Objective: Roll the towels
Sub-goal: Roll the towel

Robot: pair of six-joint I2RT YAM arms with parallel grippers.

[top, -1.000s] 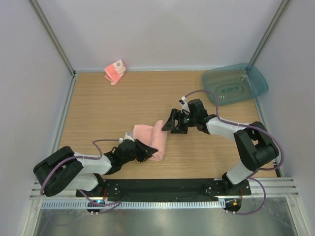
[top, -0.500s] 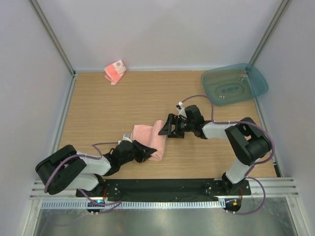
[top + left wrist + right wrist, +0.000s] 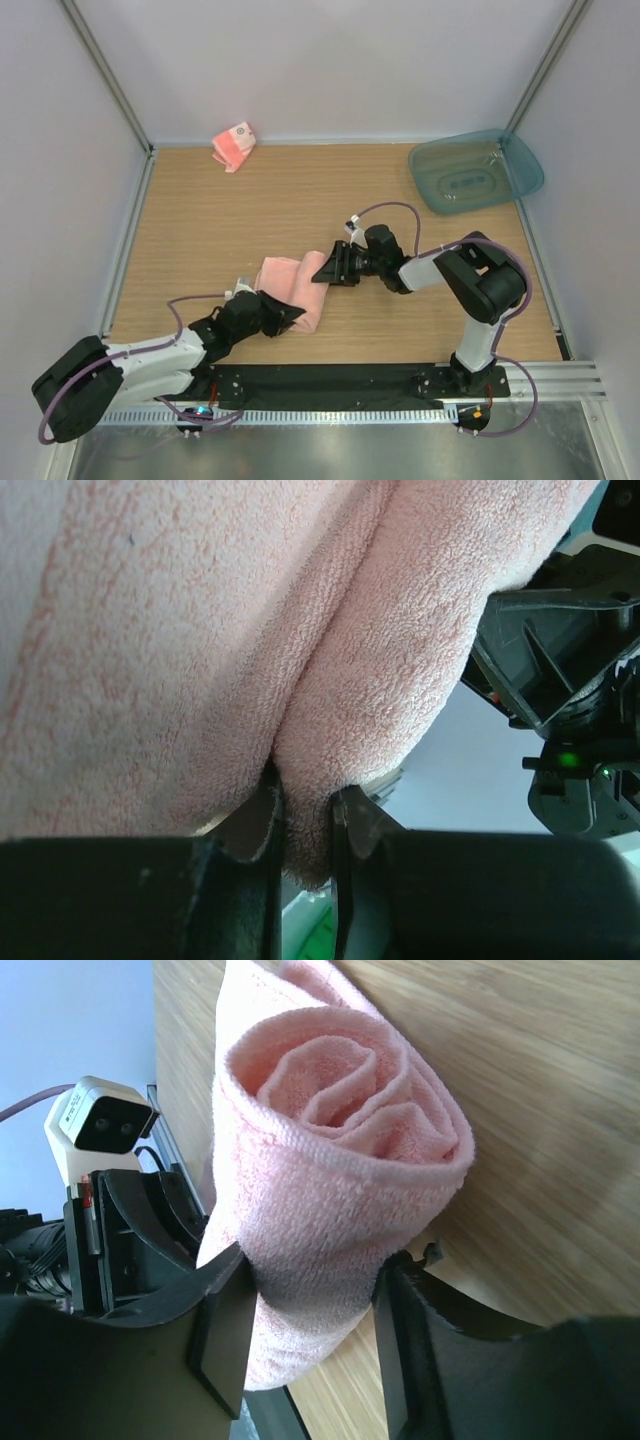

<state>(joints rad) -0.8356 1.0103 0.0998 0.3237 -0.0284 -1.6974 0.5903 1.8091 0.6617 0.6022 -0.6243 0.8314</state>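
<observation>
The larger plain pink towel (image 3: 297, 285) lies mid-table, only its right part rolled into a loose tube. My left gripper (image 3: 287, 314) is shut on its near end, and in the left wrist view a fold of the towel (image 3: 200, 630) is pinched between the fingertips (image 3: 262, 825). My right gripper (image 3: 336, 265) holds the far end. In the right wrist view the spiral roll (image 3: 340, 1130) sits between both pads (image 3: 225, 1325), which press its sides. The smaller striped towel (image 3: 234, 146), with a white round mark, lies bunched at the far left by the back wall.
A teal translucent tray (image 3: 475, 170) sits at the back right corner. White walls enclose the wooden table (image 3: 200, 220) on three sides. A black base plate and metal rail (image 3: 330, 385) run along the near edge.
My right gripper slid left onto the towel's far end and its jaws narrowed onto the roll. The left arm drew back left, and the towel shifted slightly left with it.
</observation>
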